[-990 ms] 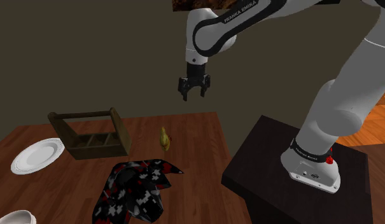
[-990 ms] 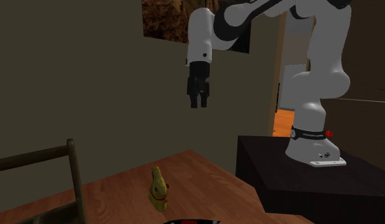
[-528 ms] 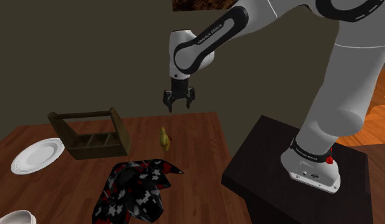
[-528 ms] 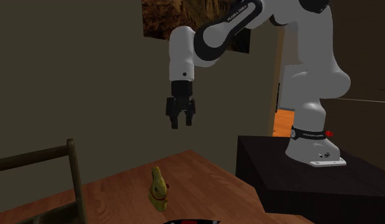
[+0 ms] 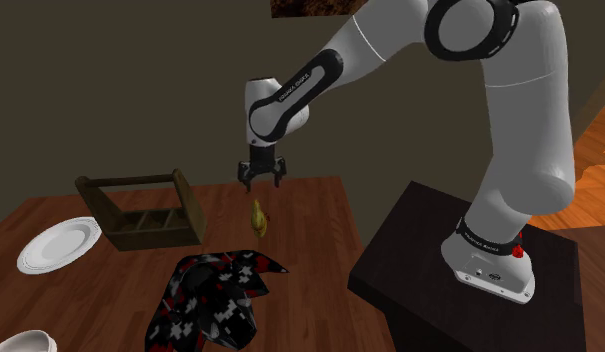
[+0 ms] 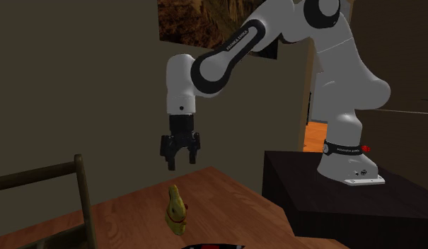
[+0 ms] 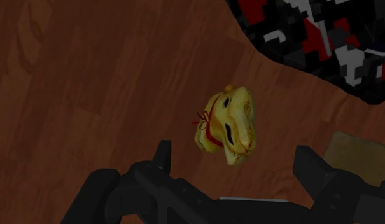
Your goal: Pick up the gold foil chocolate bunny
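Black gripper, mine, seen from the wrist: its two fingers stand wide apart and hold nothing. Just beyond them the gold foil bunny, with a red ribbon at its neck, stands on the brown wooden table. It lines up with the gap between my fingers but sits a little nearer one of them. A black, red and white patterned cloth lies near it.

In the shoulder view the bunny is at six o'clock from my gripper. The cloth is at seven o'clock from the bunny, a wooden caddy at nine o'clock, and a white plate farther out the same way.

Risk, as I judge it: the bunny is tall, narrow and upright. If I come down off-centre, the nearer finger may clip it and topple it. Smooth foil may also slip from a shallow pinch.

The second exterior view shows clear air between my gripper and the bunny at six o'clock below it, which the wrist view cannot tell. The wrist view gives the side-to-side line-up that both exterior views leave unclear.
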Available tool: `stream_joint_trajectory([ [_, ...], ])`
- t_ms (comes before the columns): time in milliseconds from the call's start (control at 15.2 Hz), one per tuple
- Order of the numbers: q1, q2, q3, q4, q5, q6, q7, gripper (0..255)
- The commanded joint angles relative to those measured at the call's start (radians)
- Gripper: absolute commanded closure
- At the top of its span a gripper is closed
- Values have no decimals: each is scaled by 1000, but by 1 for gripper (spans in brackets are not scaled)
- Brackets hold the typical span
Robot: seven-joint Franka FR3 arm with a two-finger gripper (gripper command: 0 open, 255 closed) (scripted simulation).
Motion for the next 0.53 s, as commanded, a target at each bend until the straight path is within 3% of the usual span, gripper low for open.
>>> stream_joint_trajectory([
  [0,13,87,-5,81,-4,3,22,0],
  [132,25,164,-10,160,-7,0,41,0],
  [462,28,211,-12,163,-7,43,33,0],
])
